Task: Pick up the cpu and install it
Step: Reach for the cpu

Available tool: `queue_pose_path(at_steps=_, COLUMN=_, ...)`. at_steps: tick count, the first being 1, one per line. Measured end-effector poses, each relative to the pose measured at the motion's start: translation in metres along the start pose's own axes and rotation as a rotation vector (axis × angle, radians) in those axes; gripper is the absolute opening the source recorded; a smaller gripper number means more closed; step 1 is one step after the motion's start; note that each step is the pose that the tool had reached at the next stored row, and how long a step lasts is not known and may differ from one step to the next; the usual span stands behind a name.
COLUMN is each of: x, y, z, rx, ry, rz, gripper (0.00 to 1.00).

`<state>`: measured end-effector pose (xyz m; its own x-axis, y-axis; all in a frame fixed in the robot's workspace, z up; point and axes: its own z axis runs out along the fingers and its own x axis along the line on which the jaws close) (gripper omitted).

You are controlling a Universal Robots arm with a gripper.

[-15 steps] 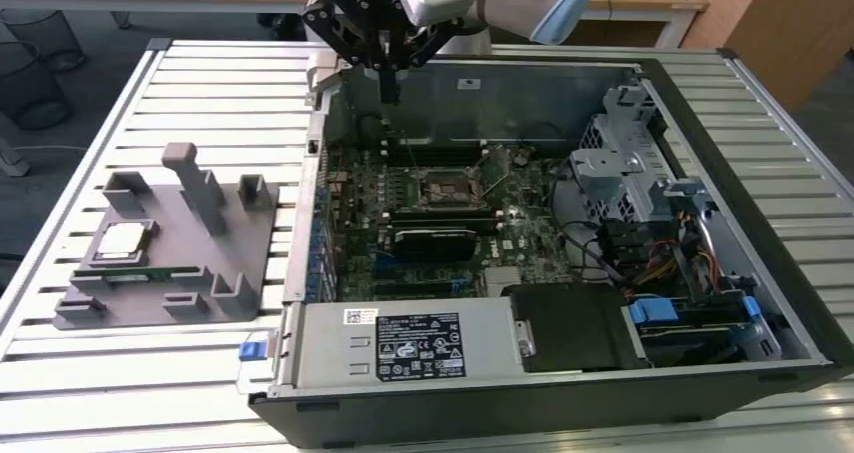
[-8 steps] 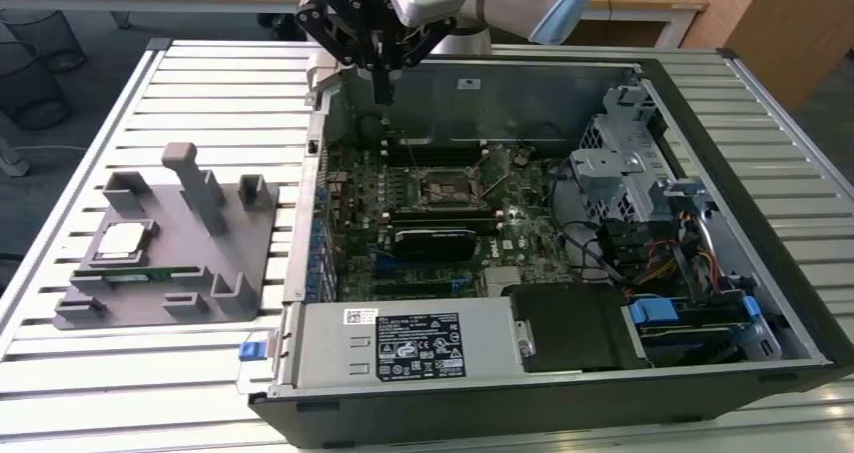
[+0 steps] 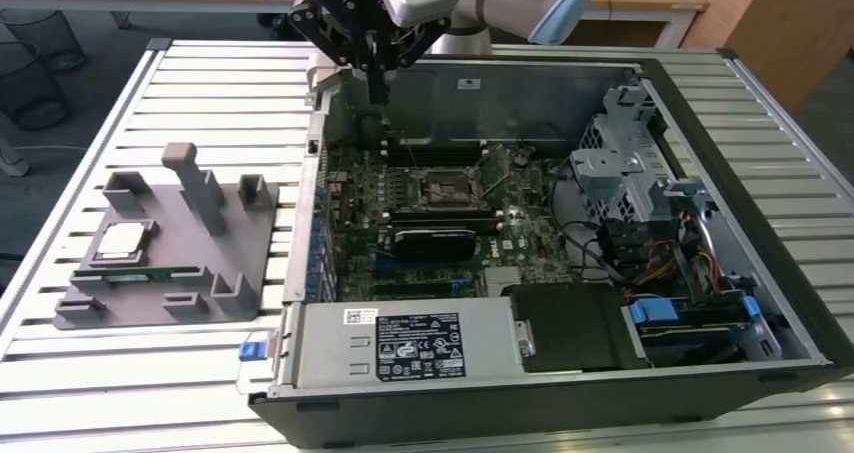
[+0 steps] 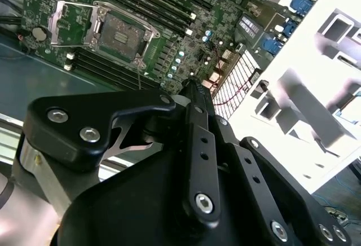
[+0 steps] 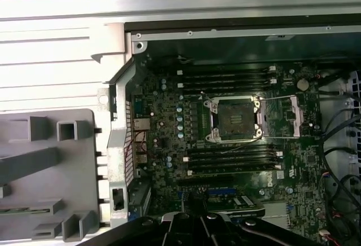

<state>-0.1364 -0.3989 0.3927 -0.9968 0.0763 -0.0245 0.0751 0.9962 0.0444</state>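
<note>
One cpu point(image 3: 123, 240) lies flat, silver top up, on the grey holder point(image 3: 187, 251). The holder stands on the slatted bench point(image 3: 200, 83) at the exterior view's left, just outside the open computer case point(image 3: 534, 418). A narrow green memory stick point(image 3: 144, 274) lies near the chip on the same holder.

My claw point(image 3: 378, 88) is well apart from the cpu. It hangs with its fingers pointing down over the case rim farthest from the exterior camera, above the edge of the motherboard point(image 3: 527, 223), and touches nothing. The fingers look pressed together with nothing between them. I say that with some caution, because in the second wrist view my own black linkage covers much of the claw point(image 4: 193, 88).

The square socket point(image 5: 234, 120) sits near the middle of the board. Its metal frame is swung open to one side and its dark contact field is exposed. In both wrist views long memory slots point(image 5: 225, 79) run along two sides of the socket point(image 4: 121, 31).
</note>
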Motion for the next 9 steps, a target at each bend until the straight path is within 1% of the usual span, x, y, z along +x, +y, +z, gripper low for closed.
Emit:
queue_pose_path(at_steps=7, x=0.0049, y=-0.0004, z=0.0003, rx=0.0001, ry=0.0001, rz=0.000, gripper=0.11)
queue_pose_path(at_steps=9, x=0.0077, y=-0.0006, z=0.0004, rx=0.0001, ry=0.0000, rz=0.000, gripper=0.11)
